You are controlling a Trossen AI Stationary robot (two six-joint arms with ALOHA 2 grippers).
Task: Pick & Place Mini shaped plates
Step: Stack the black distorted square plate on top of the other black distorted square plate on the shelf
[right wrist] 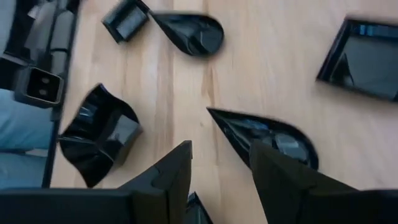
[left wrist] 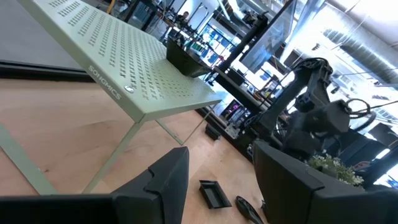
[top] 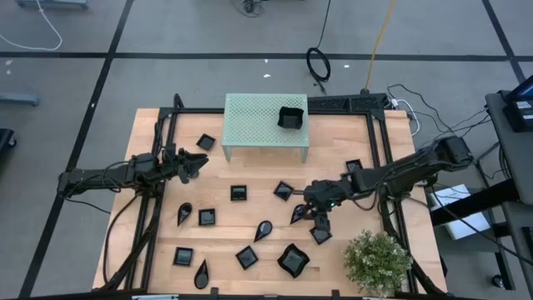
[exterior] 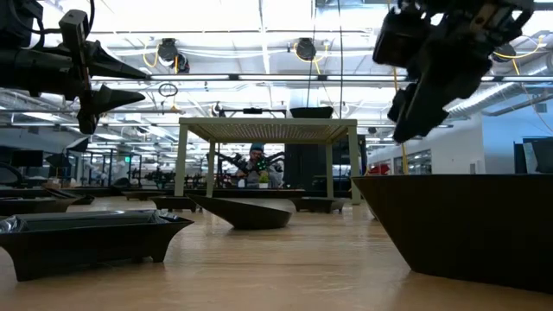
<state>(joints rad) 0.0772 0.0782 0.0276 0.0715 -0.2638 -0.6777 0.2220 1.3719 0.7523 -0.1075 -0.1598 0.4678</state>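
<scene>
While the right gripper [top: 310, 202] hangs over the middle of the surface [top: 333, 258] toward its right side, its jaws stand partly open and hold nothing. The right wrist view shows the two dark fingers [right wrist: 168, 180] spread over bare wood, with a teardrop plate [right wrist: 264, 137] lying flat just beyond their tips; whether a finger touches it cannot be told. A second teardrop plate [right wrist: 186, 31] and a wavy-edged plate [right wrist: 99, 134] lie near it on the wood.

Over the left half of the surface, nearer the far edge, the left gripper [top: 196, 163] hovers with its jaws also partly open and empty, pointing toward the pale green perforated stand [top: 254, 121].

The mini shaped plates [top: 239, 192] are scattered across the middle and near half of the surface: squares, teardrops and one wavy-edged piece close to the near edge. One black dish [top: 291, 117] sits on top of the stand, toward its right end. A small potted plant [top: 379, 260] stands at the near right corner.
</scene>
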